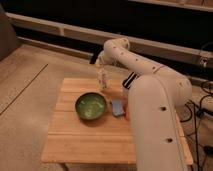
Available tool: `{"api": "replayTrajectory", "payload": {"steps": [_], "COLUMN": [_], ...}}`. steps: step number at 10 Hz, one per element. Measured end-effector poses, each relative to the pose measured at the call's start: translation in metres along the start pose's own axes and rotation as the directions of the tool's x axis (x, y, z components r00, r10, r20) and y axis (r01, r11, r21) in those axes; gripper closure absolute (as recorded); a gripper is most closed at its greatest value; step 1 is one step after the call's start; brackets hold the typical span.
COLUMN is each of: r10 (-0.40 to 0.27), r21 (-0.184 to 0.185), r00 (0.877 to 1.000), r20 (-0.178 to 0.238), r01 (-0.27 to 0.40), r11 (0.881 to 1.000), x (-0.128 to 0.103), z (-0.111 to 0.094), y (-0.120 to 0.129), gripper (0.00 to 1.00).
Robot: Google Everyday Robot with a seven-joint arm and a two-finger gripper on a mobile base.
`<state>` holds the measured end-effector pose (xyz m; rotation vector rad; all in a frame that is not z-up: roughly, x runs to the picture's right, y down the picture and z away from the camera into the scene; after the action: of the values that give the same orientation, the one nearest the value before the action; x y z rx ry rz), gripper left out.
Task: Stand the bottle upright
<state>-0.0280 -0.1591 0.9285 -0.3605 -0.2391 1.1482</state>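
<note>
The bottle (103, 80) is small, slim and whitish. It stands upright on the wooden table (90, 137) near the far edge, just behind the green bowl (90, 106). My gripper (101, 68) is directly above the bottle, at its top. The white arm reaches it from the right in an arc and hides part of the table's right side.
A blue flat object (117, 107) lies right of the bowl. A white cup with black-striped sticks (129, 80) stands at the back right, next to the arm. An orange item (126, 111) shows beside the blue object. Cables lie on the floor at the right.
</note>
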Motion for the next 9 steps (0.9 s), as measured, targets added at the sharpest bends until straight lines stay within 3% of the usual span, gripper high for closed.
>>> {"api": "replayTrajectory", "payload": {"steps": [3, 9], "r10": [-0.014, 0.003], "r21": [0.008, -0.003], "r00": [1.0, 1.0], "r20": [-0.003, -0.002], "r01": [0.014, -0.003], "r11": [1.0, 1.0], "x": [-0.0016, 0.0028], "z": [-0.0015, -0.0009], "y": [-0.0044, -0.0058], "gripper": [0.21, 0.2]}}
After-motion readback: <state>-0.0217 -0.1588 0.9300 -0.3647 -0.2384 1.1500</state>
